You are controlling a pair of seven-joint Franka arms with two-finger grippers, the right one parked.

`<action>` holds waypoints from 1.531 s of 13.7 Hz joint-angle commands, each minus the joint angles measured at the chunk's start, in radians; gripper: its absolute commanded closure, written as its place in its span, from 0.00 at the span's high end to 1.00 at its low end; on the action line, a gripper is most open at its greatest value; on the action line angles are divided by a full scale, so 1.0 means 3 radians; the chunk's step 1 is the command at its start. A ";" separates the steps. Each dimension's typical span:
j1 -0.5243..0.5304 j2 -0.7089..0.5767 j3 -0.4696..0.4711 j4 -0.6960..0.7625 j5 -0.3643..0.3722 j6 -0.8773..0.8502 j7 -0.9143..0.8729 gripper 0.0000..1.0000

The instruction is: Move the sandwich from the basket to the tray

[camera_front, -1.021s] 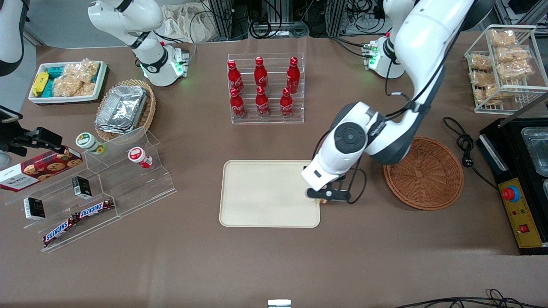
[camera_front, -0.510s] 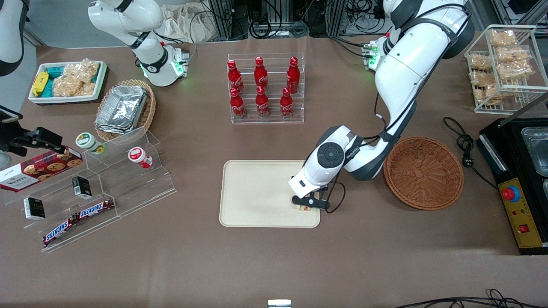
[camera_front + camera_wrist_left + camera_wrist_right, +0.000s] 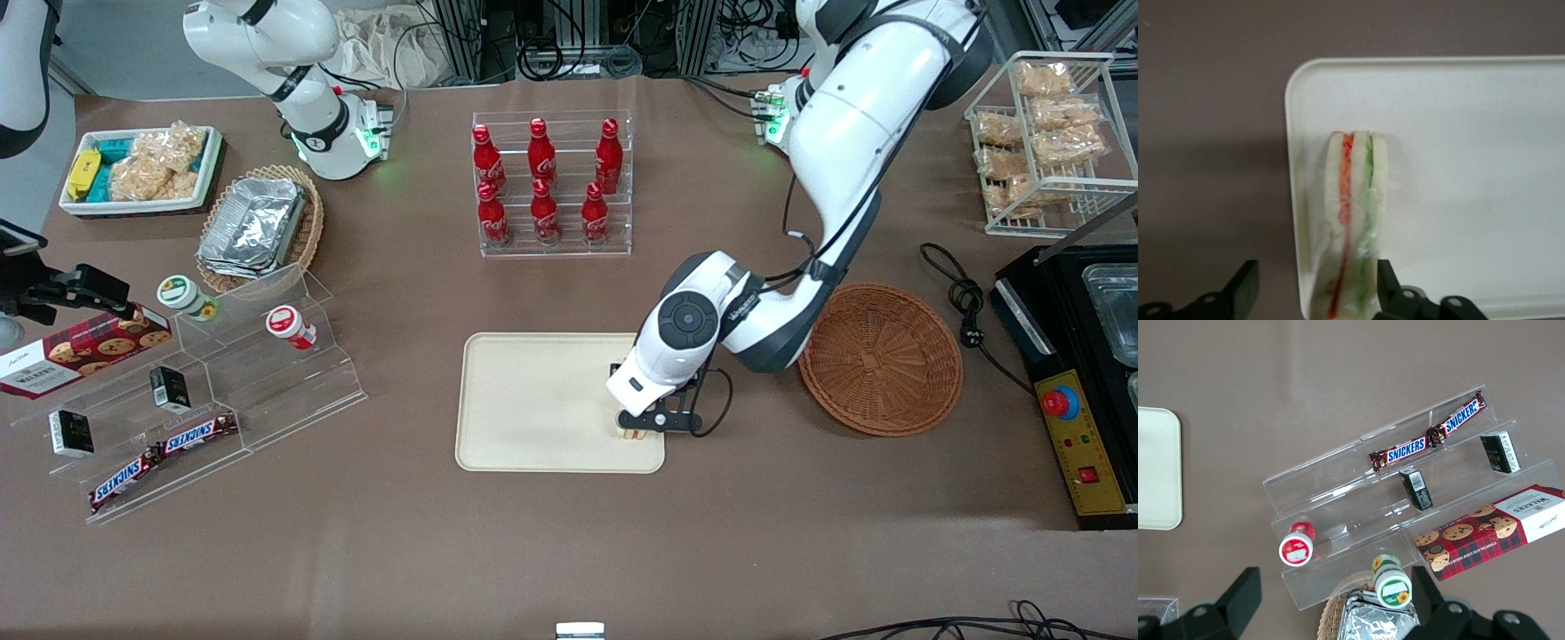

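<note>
Even, bright overhead light fills the front view, with only soft, short shadows under the arm and beside the tray [image 3: 533,400]. In the left wrist view the tray [image 3: 1458,133] is washed pale, the sandwich [image 3: 1351,220] is softly blurred, and the gripper [image 3: 1315,293] hangs above a dim shadow on the table [image 3: 1205,167].

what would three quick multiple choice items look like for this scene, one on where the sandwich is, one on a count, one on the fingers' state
1. The sandwich lies:
A. in the basket
B. on the tray, near its edge
C. on the bare table

2. Red bottles in the clear rack:
A. four
B. six
C. eight

3. The gripper over the sandwich has its fingers:
A. open, one each side
B. shut on it
C. out of sight

Answers:
1 B, white tray surface shows under it.
2 B, two rows of three.
3 A, a gap shows beside the sandwich.
</note>
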 commanded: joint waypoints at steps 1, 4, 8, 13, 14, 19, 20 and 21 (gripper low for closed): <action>-0.0008 -0.0230 0.0020 0.0073 0.0007 -0.0254 -0.0085 0.99; 0.0058 -0.0327 0.0025 0.0232 -0.0009 -0.0367 -0.0075 0.99; 0.0390 -0.0776 0.0010 0.0237 -0.0019 -0.1065 0.0469 0.97; 0.1146 -0.1431 0.0010 0.0212 -0.0499 -0.1706 0.1534 0.94; 0.1280 -0.1533 0.0010 0.0217 -0.0550 -0.1823 0.1759 0.93; 0.1542 -0.1790 0.0132 0.0253 -0.0561 -0.1977 0.1914 0.99; 0.1547 -0.1825 0.0132 0.0253 -0.0561 -0.2013 0.1914 0.99; 0.1552 -0.1836 0.0137 0.0253 -0.0551 -0.2059 0.1919 0.99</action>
